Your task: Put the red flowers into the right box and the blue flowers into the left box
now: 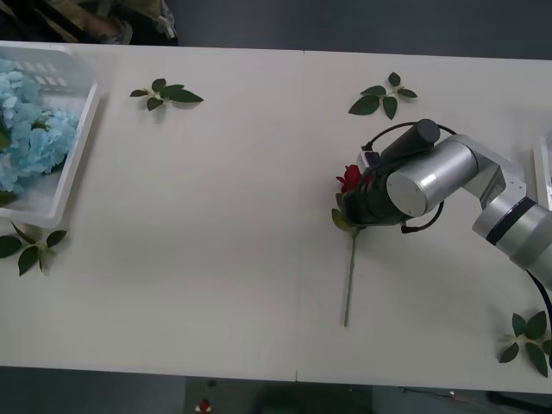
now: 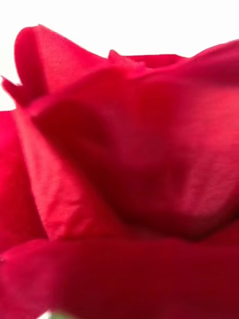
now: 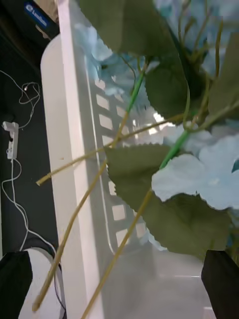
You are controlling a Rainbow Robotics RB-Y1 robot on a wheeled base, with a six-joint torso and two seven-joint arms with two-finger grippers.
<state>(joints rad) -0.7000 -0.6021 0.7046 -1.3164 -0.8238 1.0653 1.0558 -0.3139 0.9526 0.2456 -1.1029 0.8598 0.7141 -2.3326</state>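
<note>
Near the table's front edge, at about five o'clock from centre, lies the green stem end of a deep-red artificial rose [image 1: 349, 179], its bloom pointing toward twelve o'clock. Right gripper [image 1: 366, 191] sits over the bloom; whether its fingers are spread or pinching cannot be told. Right wrist view: red petals pressed against the lens. Loose green leaf sprigs [image 1: 166, 93] lie scattered on the white table [image 1: 224, 224]. At ten o'clock, the large white slotted plastic basket [image 1: 76, 155] holds pale sky-blue hydrangea heads [image 1: 28, 125]. Left gripper [image 3: 119, 276] hangs over them, black fingers spread wide.
</note>
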